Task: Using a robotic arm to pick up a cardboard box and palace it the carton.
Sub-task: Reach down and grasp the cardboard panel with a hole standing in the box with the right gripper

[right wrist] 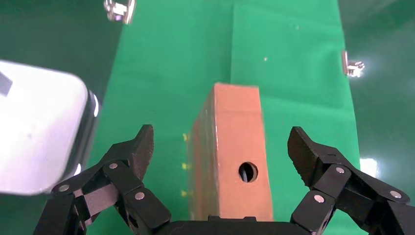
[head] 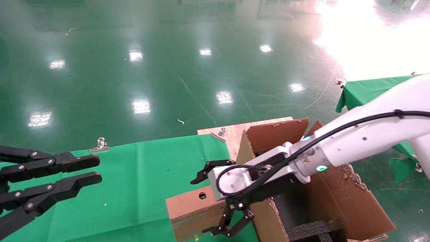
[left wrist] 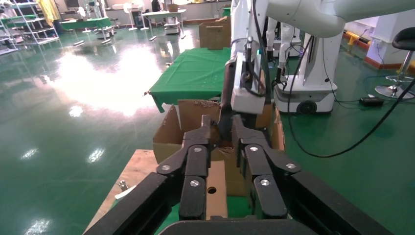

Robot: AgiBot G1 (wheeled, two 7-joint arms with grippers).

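Note:
The cardboard box (head: 188, 205) stands on a long side on the green cloth, its narrow face with the round hole up, just left of the carton (head: 336, 195). It also shows in the right wrist view (right wrist: 230, 147) and the left wrist view (left wrist: 216, 182). The white robotic arm (head: 362, 141) reaches in from the right. My right gripper (head: 201, 206) is open with a finger on either side of the box (right wrist: 220, 134), neither touching it. The carton's flaps are ragged and black foam (head: 312, 229) sits inside. My left gripper (head: 99, 169) is parked at the left, open a little and empty.
The green cloth table (head: 134, 181) ends at a far edge with metal clips (head: 100, 144). A wooden board (head: 231, 131) lies behind the carton. Another green-covered table (head: 366, 90) stands at the right. Shiny green floor lies beyond.

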